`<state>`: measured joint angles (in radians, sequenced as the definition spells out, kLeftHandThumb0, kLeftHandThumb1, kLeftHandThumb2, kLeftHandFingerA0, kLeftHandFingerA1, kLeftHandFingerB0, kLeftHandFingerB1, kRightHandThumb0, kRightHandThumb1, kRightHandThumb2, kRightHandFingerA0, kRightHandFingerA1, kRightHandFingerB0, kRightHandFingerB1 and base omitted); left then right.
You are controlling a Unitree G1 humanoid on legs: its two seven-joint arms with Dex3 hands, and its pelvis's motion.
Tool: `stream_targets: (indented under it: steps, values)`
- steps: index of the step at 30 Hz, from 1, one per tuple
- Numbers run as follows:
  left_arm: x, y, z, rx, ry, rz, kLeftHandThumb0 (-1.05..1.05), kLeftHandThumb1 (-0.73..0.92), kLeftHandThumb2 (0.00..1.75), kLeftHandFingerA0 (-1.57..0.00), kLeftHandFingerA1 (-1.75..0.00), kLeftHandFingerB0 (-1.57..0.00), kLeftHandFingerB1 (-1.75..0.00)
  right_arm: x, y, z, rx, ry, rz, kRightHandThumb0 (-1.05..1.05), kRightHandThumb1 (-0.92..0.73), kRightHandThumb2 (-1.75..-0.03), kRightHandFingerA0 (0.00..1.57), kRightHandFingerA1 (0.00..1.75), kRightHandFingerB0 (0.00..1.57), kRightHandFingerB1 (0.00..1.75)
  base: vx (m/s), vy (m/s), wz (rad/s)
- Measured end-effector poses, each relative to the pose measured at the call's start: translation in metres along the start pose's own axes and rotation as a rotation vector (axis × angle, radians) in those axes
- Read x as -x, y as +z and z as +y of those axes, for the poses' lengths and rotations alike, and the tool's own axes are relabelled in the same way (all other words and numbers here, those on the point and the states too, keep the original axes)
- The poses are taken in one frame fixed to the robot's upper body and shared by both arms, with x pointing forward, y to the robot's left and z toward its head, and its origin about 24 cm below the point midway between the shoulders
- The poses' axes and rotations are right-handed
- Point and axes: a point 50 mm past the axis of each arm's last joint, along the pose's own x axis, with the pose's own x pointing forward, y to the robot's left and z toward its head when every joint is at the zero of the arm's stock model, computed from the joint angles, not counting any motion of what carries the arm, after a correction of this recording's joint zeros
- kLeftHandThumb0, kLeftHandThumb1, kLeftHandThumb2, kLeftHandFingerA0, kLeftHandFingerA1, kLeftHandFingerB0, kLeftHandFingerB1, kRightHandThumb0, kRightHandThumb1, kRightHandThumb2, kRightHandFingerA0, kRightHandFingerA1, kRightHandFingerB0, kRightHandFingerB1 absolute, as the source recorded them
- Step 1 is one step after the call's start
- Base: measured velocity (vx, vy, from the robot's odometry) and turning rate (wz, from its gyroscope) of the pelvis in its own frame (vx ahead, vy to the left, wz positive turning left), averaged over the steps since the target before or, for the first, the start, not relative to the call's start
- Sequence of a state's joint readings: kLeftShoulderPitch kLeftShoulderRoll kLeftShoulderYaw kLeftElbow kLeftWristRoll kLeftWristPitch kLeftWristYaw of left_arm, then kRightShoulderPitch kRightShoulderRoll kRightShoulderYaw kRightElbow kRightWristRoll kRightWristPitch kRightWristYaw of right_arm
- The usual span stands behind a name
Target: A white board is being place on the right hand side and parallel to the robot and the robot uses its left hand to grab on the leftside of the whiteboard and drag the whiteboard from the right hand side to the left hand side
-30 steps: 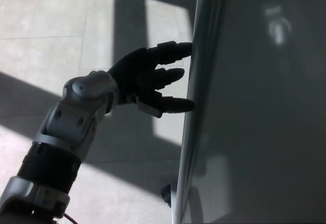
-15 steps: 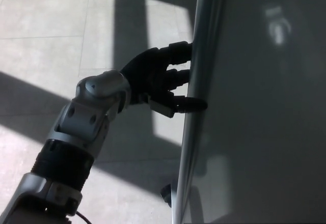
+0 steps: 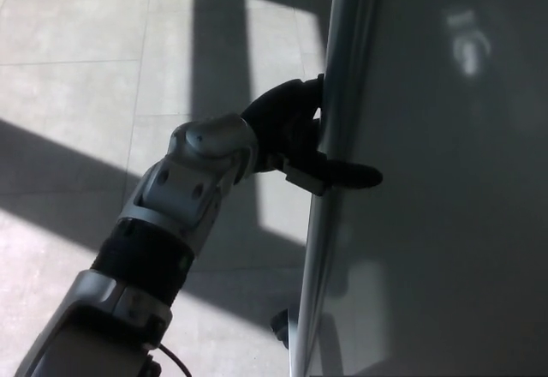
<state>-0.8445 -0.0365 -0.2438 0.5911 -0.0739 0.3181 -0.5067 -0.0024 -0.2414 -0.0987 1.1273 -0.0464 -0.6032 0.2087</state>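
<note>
The whiteboard (image 3: pixel 445 188) fills the right half of the head view, its grey face in shade and its metal left frame edge (image 3: pixel 336 68) running top to bottom. My left hand (image 3: pixel 289 124) is clamped around that edge at mid height. The thumb (image 3: pixel 353 174) lies across the board's front face. The two fingers (image 3: pixel 300 94) wrap behind the frame, with their tips hidden. My grey left forearm (image 3: pixel 184 193) comes up from the lower left. My right hand does not show.
Pale floor tiles (image 3: pixel 77 77) with sharp window shadows lie to the left of the board. A dark caster (image 3: pixel 280 326) of the board's stand sits at the foot of the frame edge.
My left hand has moved right from just short of the frame edge onto it. The fingers went behind the frame and the thumb slid onto the front face. The board has not moved.
</note>
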Motion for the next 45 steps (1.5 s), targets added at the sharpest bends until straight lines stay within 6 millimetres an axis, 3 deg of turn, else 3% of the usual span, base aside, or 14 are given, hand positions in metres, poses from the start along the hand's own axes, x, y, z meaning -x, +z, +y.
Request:
stream_targets:
  steps: [1, 2, 3, 4, 5, 6, 7, 9, 10, 12, 15, 27, 32, 45]
  values:
    - [0.0, 0.0, 0.0, -0.003, -0.002, 0.0, -0.25, 0.18, 0.77, -0.03, -0.47, -0.01, -0.49, 0.0, 0.0, 0.0, 0.0, 0.0, -0.001, -0.64, -0.76, -0.74, 0.69, 1.25, 0.4, 0.8, 0.0, 0.0, 0.0]
    - [-0.001, 0.0, -0.001, -0.005, -0.002, 0.0, -0.46, 0.35, 0.63, -0.3, -0.45, -0.06, -0.25, 0.0, 0.0, 0.0, 0.0, 0.0, -0.001, -0.63, -0.76, -0.74, 0.69, 1.24, 0.4, 0.79, 0.0, 0.0, 0.0]
    - [-0.001, 0.0, -0.001, -0.003, -0.003, -0.001, -0.45, 0.4, 0.61, -0.43, -0.46, -0.08, -0.31, 0.0, 0.0, 0.0, 0.0, 0.001, -0.002, -0.64, -0.77, -0.74, 0.69, 1.25, 0.4, 0.8, 0.0, 0.0, 0.0]
    - [-0.001, 0.0, -0.001, -0.002, -0.003, -0.002, -0.45, 0.4, 0.61, -0.43, -0.46, -0.08, -0.31, -0.001, 0.001, 0.0, 0.0, 0.002, -0.003, -0.64, -0.77, -0.74, 0.69, 1.25, 0.4, 0.8, 0.0, 0.0, 0.0]
    - [-0.001, -0.001, -0.001, 0.0, -0.003, -0.003, -0.23, 0.42, 0.88, -0.53, -0.63, -0.12, -0.47, -0.001, 0.001, 0.0, 0.0, 0.003, -0.003, -0.64, -0.77, -0.73, 0.68, 1.24, 0.39, 0.79, 0.0, 0.0, 0.0]
    - [-0.001, -0.001, 0.0, 0.008, -0.001, -0.007, -0.23, 0.42, 0.88, -0.53, -0.63, -0.12, -0.47, -0.001, 0.001, 0.0, 0.0, 0.005, -0.004, -0.64, -0.77, -0.73, 0.68, 1.24, 0.39, 0.79, 0.0, 0.0, 0.0]
    - [-0.001, -0.003, 0.0, 0.019, 0.0, -0.012, -0.23, 0.67, 0.6, -0.75, -0.47, -0.51, -0.36, -0.001, 0.001, 0.0, 0.0, 0.007, -0.005, -0.64, -0.77, -0.73, 0.7, 1.25, 0.41, 0.8, 0.0, 0.0, 0.0]
    - [0.0, -0.005, 0.002, 0.031, -0.003, -0.019, -0.21, 0.7, 0.61, -0.92, -0.5, -0.96, -0.57, -0.001, 0.002, 0.0, 0.0, 0.009, -0.005, -0.65, -0.76, -0.74, 0.71, 1.24, 0.42, 0.82, 0.0, 0.0, 0.0]
    - [0.0, -0.005, 0.002, 0.032, -0.007, -0.021, -0.21, 0.7, 0.61, -0.92, -0.5, -0.96, -0.57, -0.001, 0.002, 0.0, 0.0, 0.009, -0.006, -0.65, -0.76, -0.74, 0.71, 1.24, 0.42, 0.82, 0.0, 0.0, 0.0]
    - [0.001, -0.006, 0.003, 0.026, -0.021, -0.028, -0.25, 0.66, 0.6, -0.95, -0.52, -0.97, -0.79, -0.002, 0.003, 0.0, 0.001, 0.01, -0.009, -0.64, -0.77, -0.74, 0.72, 1.24, 0.43, 0.81, 0.0, 0.0, 0.0]
    - [0.002, -0.006, 0.003, 0.018, -0.045, -0.029, -0.23, 0.65, 0.61, -0.96, -0.57, -0.95, -0.86, -0.003, 0.004, 0.0, 0.002, 0.012, -0.014, -0.65, -0.77, -0.74, 0.73, 1.24, 0.45, 0.83, 0.0, 0.0, 0.0]
    - [0.018, -0.019, 0.011, 0.039, -0.117, -0.024, -0.16, 0.64, 0.62, -0.97, -0.58, -1.03, -0.82, -0.008, 0.012, -0.003, 0.018, 0.019, -0.037, -0.61, -0.76, -0.75, 0.75, 1.25, 0.52, 0.83, 0.0, 0.0, 0.0]
    - [0.026, -0.023, 0.017, 0.049, -0.136, -0.025, -0.19, 0.65, 0.62, -0.99, -0.53, -1.05, -0.71, -0.008, 0.012, -0.003, 0.02, 0.024, -0.039, -0.66, -0.77, -0.73, 0.75, 1.24, 0.54, 0.85, 0.0, 0.0, 0.0]
    - [0.058, -0.033, 0.054, 0.038, -0.089, 0.03, -0.17, 0.63, 0.61, -0.99, -0.49, -1.06, -0.69, -0.01, 0.015, -0.003, 0.02, 0.029, -0.045, -0.64, -0.75, -0.72, 0.76, 1.21, 0.57, 0.84, 0.0, 0.0, 0.0]
